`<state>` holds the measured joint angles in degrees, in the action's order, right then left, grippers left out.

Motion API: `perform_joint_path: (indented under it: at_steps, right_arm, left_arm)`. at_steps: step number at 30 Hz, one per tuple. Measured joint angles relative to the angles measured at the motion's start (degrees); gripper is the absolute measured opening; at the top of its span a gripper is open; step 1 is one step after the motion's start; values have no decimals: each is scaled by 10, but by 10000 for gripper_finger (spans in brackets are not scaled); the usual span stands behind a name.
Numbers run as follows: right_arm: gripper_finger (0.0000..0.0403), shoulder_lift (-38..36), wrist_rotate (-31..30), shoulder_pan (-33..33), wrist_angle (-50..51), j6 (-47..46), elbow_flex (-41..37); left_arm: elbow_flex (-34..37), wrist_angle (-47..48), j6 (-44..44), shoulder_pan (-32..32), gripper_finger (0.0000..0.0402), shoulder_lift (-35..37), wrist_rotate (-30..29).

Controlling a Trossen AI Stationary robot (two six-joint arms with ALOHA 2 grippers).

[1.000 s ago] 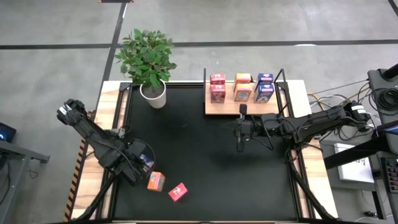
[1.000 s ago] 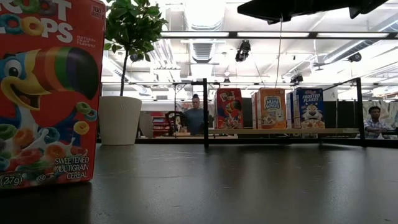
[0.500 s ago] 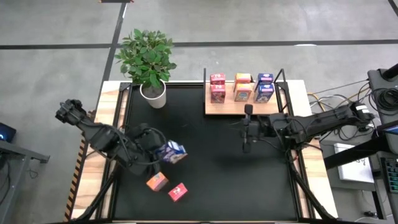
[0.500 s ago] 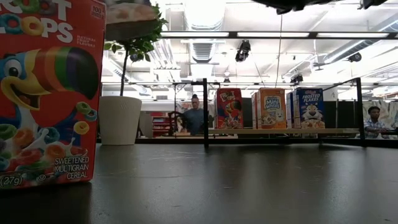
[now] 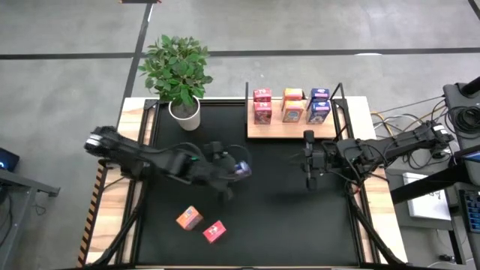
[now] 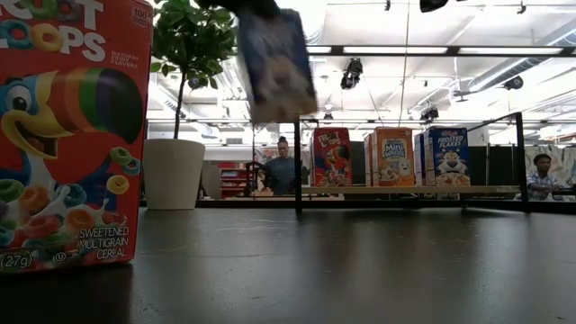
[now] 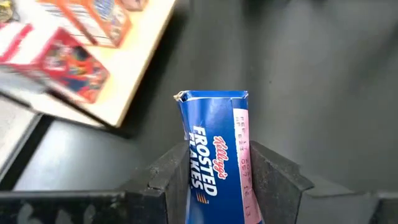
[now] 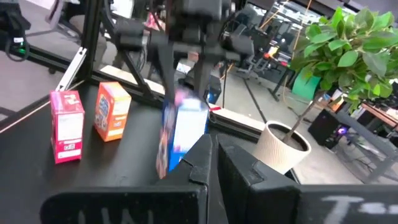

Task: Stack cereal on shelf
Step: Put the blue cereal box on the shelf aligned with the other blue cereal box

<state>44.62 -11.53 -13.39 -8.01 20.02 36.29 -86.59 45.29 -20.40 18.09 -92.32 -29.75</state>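
Observation:
My left gripper [image 5: 237, 169] is over the middle of the black table, shut on a blue cereal box [image 7: 216, 155] that hangs in the air [image 6: 274, 63]. The light-wood shelf [image 5: 279, 130] at the far right carries red [image 5: 262, 106], orange [image 5: 292, 105] and blue [image 5: 319, 105] boxes, standing on its board. An orange box [image 5: 187, 218] and a red box [image 5: 214, 231] rest on the table near the front. My right gripper [image 5: 308, 163] is shut and holds nothing, just in front of the shelf. My left gripper pinches the blue box between its two fingers [image 7: 166, 179], one on each of two opposite faces, with a narrow printed side [image 7: 205, 163] toward the wrist camera. The fingers slant down from the table's left. The box hangs below them, slightly tilted, clear of the table.
A potted plant [image 5: 180, 75] stands at the table's far left corner. Bare black tabletop [image 5: 270, 202] lies between the loose boxes and the shelf. In the low view a person [image 6: 283, 169] shows in the room behind the shelf.
My left gripper has carried the blue box from beside the orange box near the front left, up and toward the table's middle and the shelf, rolling its wrist so the box has turned about. My right gripper has drifted toward the table's right edge.

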Motion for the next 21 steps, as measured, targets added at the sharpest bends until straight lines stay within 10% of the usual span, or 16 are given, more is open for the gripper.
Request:
perform_joint_path:
  at_steps: [21]
  right_arm:
    - [12,4,0,0,14,-33,0]
  left_arm:
    - [-28,-117,165,-80,139,-164,98]
